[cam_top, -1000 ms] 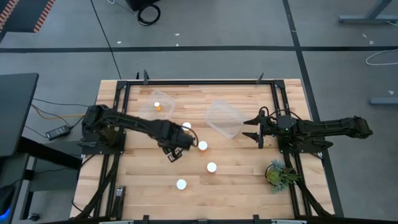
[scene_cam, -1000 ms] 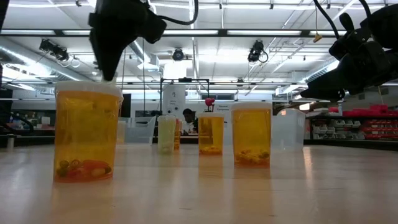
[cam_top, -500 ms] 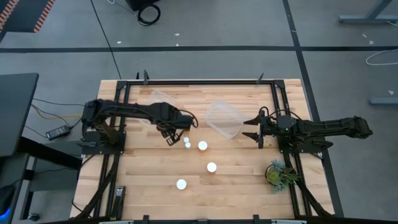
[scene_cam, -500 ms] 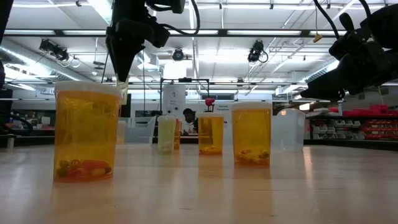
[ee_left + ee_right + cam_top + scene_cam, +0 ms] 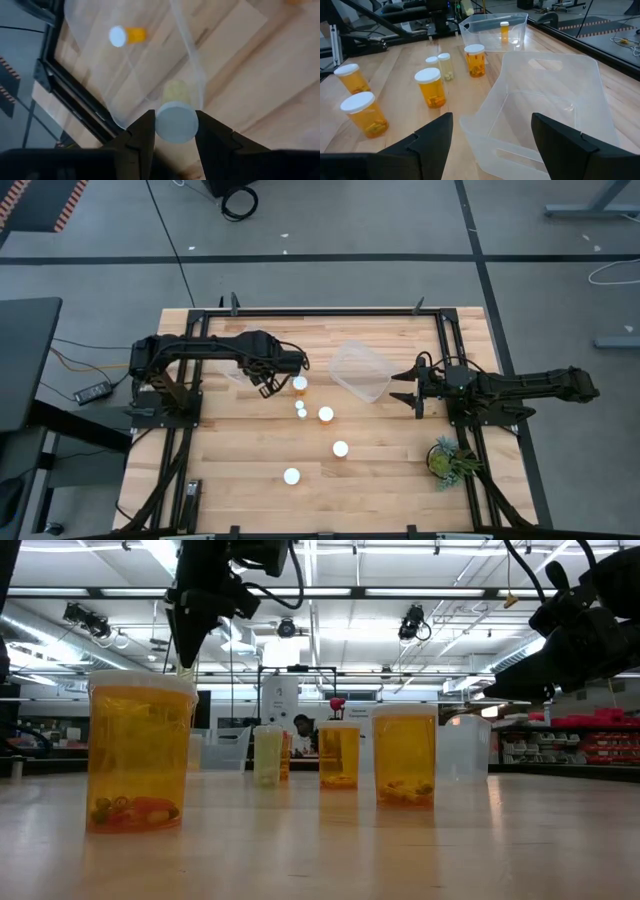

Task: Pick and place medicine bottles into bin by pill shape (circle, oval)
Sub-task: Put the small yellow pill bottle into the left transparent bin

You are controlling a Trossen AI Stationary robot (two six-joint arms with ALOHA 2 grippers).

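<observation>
My left gripper (image 5: 266,384) hangs over the near rim of the left clear bin (image 5: 192,75), shut on a pale medicine bottle with a white cap (image 5: 175,122). One orange bottle (image 5: 126,35) stands inside that bin. Several white-capped orange bottles stand upright on the table: one (image 5: 299,383) just right of my left gripper, a narrow pale one (image 5: 301,408), and others (image 5: 325,414) (image 5: 340,448) (image 5: 291,475). My right gripper (image 5: 405,391) is open and empty, beside the right clear bin (image 5: 360,370). My left gripper pinches the bottle's white cap (image 5: 159,125) between its two fingers, one on each side. The fingers point down from above. The bottle hangs below them, cap toward the wrist, lifted clear of the table; its lower end (image 5: 185,668) shows under the fingers in the low view.
A green potted plant (image 5: 448,457) stands at the table's near right. The black frame rails (image 5: 320,311) run along the table's edges. In the right wrist view the standing bottles (image 5: 431,87) are left of the right bin (image 5: 545,100).
My left gripper has carried the pale bottle toward the table's far edge and a little left, from among the standing bottles to the left bin's rim. It has stayed shut on the bottle. The narrow pale bottle it covered now shows.
</observation>
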